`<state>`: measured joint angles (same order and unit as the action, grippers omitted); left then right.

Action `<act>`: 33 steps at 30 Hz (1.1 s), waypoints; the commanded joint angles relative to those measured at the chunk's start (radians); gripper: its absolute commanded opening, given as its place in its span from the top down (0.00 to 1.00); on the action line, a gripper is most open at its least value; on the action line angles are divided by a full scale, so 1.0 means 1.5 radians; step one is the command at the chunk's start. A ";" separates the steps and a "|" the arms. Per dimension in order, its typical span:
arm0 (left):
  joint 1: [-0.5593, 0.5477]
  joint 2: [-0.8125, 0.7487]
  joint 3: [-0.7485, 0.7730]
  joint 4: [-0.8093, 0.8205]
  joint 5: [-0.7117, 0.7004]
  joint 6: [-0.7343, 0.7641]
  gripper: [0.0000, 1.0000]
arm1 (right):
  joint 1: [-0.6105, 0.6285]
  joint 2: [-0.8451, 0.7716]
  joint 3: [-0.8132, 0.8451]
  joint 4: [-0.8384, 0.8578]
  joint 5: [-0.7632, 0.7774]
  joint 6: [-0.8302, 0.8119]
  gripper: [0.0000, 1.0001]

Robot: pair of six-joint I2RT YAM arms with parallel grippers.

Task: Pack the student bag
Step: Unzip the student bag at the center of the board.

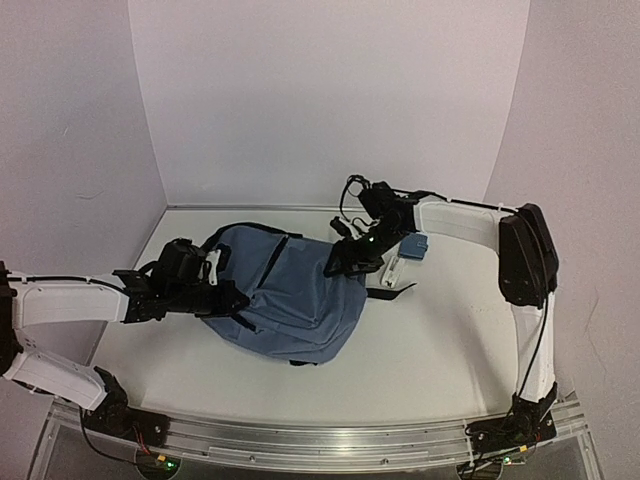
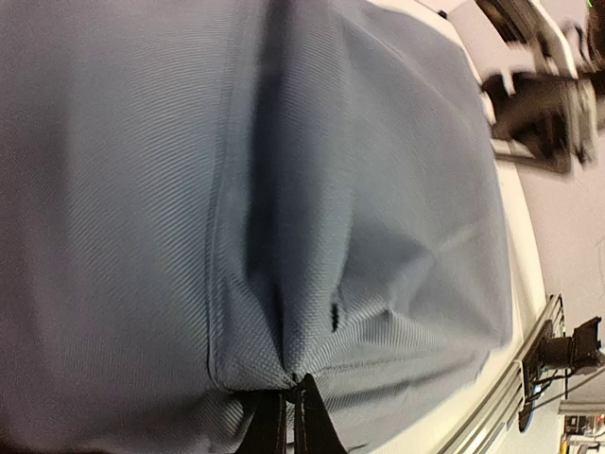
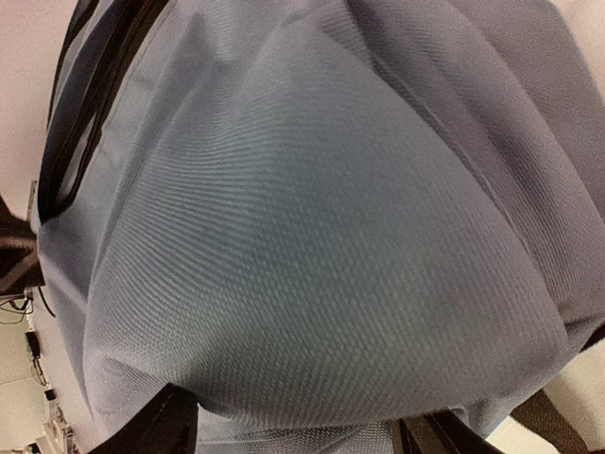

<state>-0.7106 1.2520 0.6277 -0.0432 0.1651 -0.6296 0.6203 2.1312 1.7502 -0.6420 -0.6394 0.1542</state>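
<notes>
The slate-blue student bag [image 1: 290, 295] lies flat in the middle of the table and fills both wrist views [image 2: 284, 189] [image 3: 302, 218]. My left gripper [image 1: 228, 296] is at the bag's left end, shut on a pinched fold of its fabric [image 2: 291, 383]. My right gripper [image 1: 347, 264] is at the bag's far right edge. Its two dark fingers [image 3: 156, 426] stand wide apart, open, with a bulge of bag fabric between them [image 3: 302, 416]. Whether they press the fabric I cannot tell.
A light-blue item and a white one lie on the table just right of the bag, behind my right gripper. A black strap [image 1: 392, 291] trails from the bag's right side. White walls [image 1: 330, 100] close the back; a metal rail [image 1: 320, 440] runs along the front.
</notes>
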 commanded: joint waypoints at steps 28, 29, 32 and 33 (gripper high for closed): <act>-0.156 0.037 0.085 -0.046 -0.156 -0.052 0.68 | -0.088 -0.178 -0.109 0.053 0.201 0.000 0.22; -0.157 0.034 0.087 -0.050 -0.162 -0.053 0.58 | -0.090 -0.189 -0.131 0.054 0.218 0.006 0.22; -0.156 0.023 0.098 -0.062 -0.178 -0.051 0.44 | -0.090 -0.194 -0.168 0.055 0.276 0.044 0.21; -0.156 0.015 0.100 -0.063 -0.182 -0.049 0.41 | -0.090 -0.190 -0.173 0.055 0.295 0.051 0.23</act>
<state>-0.9482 1.3276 0.7528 -0.1010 -0.0349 -0.7085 0.4901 1.8641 1.5412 -0.5615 -0.3674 0.1638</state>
